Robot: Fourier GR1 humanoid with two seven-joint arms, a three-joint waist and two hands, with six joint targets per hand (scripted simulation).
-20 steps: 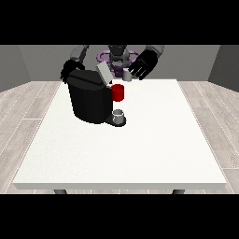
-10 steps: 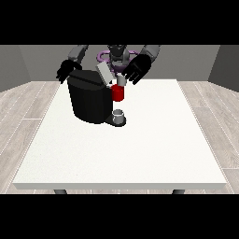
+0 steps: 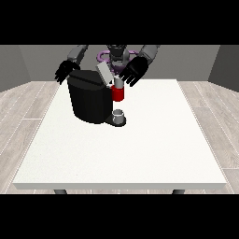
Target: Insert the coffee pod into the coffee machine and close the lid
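While the grey lid (image 3: 103,73) stands raised on the coffee machine (image 3: 91,99), the robot hand at the view's right (image 3: 134,71) holds the grey pod just beside it; the lid should be pressed down squarely. The pod is just above the red part.

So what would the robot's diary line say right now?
coffee machine: lid up | hand at view's right: holding grey pod, by lid | hand at view's left: open, behind machine

Inventory, front view:
- 1 white tabletop (image 3: 140,149)
- 1 black coffee machine (image 3: 91,100), with 1 raised lid (image 3: 103,73)
- 1 red thing at the machine (image 3: 118,94)
- 1 grey thing (image 3: 119,115) on the machine's base
- 1 grey pod just above the red thing
- 2 black robot hands: 1 at the view's left (image 3: 66,72), 1 at the view's right (image 3: 134,71)
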